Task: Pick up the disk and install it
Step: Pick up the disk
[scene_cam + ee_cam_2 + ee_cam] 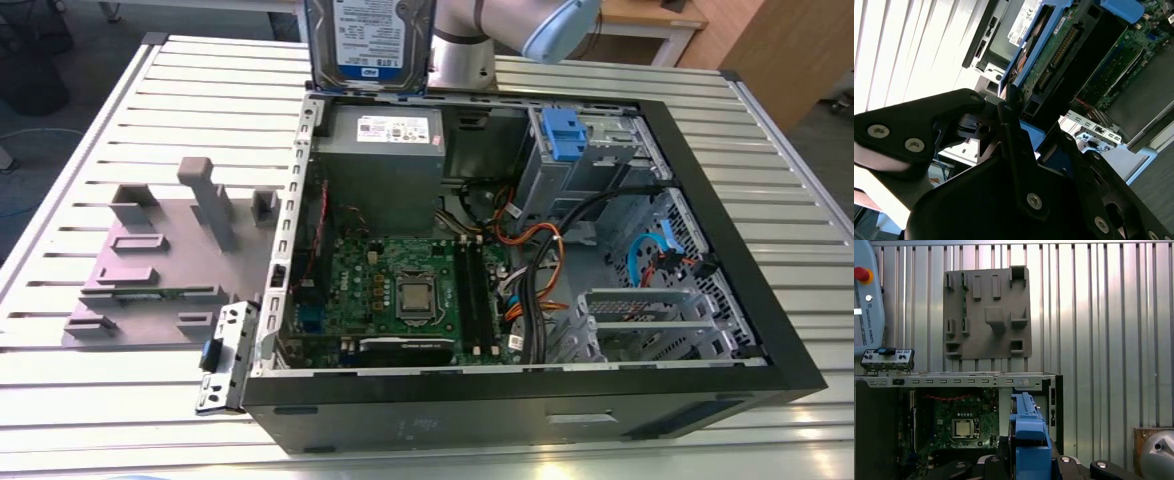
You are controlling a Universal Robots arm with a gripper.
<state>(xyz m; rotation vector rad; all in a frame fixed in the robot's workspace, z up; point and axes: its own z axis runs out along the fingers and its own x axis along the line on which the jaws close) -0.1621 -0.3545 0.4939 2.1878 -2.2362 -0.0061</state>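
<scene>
Holding the flat silver metal hard disk with blue plastic rails point(370, 40) clamped upright in our black gripper point(1006, 100), we hover above the open black computer case point(534, 415); the disk is picked up but not yet installed.

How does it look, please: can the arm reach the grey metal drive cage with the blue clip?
Probably yes. The black computer case lies open on top, the drive cage is uncovered, and the pincer, holding the silver hard drive, hangs near its rim.
</scene>
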